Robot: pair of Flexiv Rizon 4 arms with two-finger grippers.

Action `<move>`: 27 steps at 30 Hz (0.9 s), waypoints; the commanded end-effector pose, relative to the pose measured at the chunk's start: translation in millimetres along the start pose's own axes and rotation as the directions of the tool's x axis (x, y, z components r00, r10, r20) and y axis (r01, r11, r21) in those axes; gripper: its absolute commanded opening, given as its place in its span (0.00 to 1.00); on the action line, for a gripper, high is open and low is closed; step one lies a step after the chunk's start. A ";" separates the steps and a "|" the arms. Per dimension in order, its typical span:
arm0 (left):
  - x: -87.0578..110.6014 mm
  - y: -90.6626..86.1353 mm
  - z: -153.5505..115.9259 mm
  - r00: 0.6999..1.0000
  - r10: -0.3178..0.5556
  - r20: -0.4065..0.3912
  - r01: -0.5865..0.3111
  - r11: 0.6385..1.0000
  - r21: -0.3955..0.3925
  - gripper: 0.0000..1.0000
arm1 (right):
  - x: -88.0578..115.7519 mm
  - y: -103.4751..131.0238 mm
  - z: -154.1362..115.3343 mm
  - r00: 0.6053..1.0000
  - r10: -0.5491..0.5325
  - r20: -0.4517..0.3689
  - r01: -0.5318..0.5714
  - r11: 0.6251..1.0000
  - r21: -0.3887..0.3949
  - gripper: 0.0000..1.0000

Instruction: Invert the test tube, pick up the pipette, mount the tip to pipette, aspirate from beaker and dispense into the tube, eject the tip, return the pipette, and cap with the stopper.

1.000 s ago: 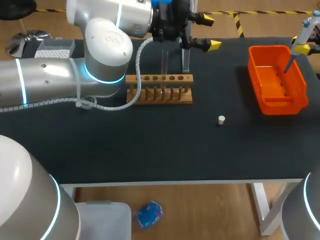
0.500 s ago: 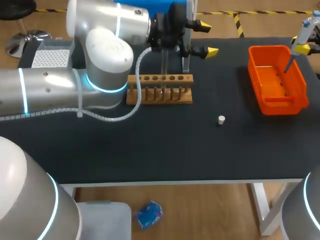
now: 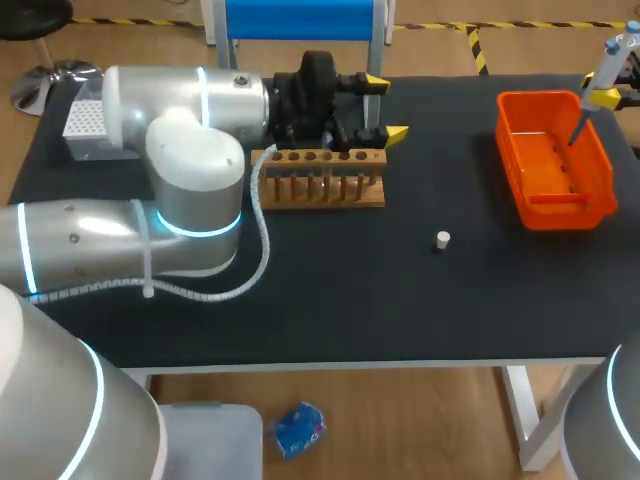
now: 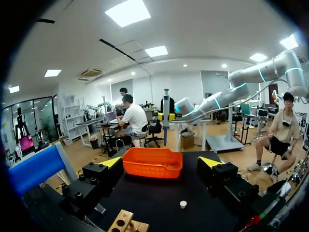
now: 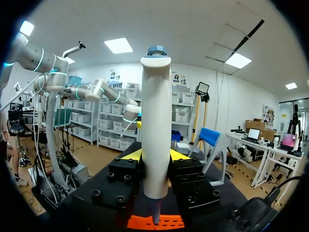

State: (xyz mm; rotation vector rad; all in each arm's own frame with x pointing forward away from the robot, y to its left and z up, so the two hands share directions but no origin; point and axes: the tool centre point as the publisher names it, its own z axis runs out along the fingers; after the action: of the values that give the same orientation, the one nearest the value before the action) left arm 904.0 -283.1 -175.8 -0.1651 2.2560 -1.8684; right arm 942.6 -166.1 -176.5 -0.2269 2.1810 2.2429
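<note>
Table: rack by left claw, stopper, basket, pipette

Observed silver-white left arm with cyan light rings, white coiled cable, black screw-studded hand with yellow fingertips.

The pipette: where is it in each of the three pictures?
Head view: pipette at the far right, slanting over the orange basket.
Left wrist view: upright above the basket's far side.
Right wrist view: clamped in the right gripper, tip above the basket.
Shared landmark: the orange basket.
</note>
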 end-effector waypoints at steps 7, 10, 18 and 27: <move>0.6 9.2 -11.2 1.000 0.002 0.000 -0.002 0.989 0.149 1.00 | 0.3 1.0 -0.2 1.000 0.000 -0.001 0.000 1.000 0.003 0.00; 2.9 9.6 -9.8 1.000 0.005 -0.005 -0.004 0.990 0.143 1.00 | 0.3 1.0 -0.2 1.000 0.000 -0.001 0.000 1.000 0.003 0.00; 4.4 10.2 -9.4 1.000 -0.004 0.006 0.003 0.991 0.134 1.00 | 0.3 1.0 -0.2 1.000 0.000 -0.001 0.000 1.000 0.003 0.00; 4.9 10.5 -11.7 1.000 -0.010 0.026 0.007 0.993 0.114 1.00 | 0.3 1.0 -0.2 1.000 0.000 -0.001 0.000 1.000 0.003 0.00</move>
State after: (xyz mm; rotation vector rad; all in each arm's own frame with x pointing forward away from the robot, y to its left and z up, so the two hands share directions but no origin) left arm 900.1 -269.5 -184.4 -0.1732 2.1325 -1.9851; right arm 942.6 -166.2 -176.5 -0.2268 2.1810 2.2429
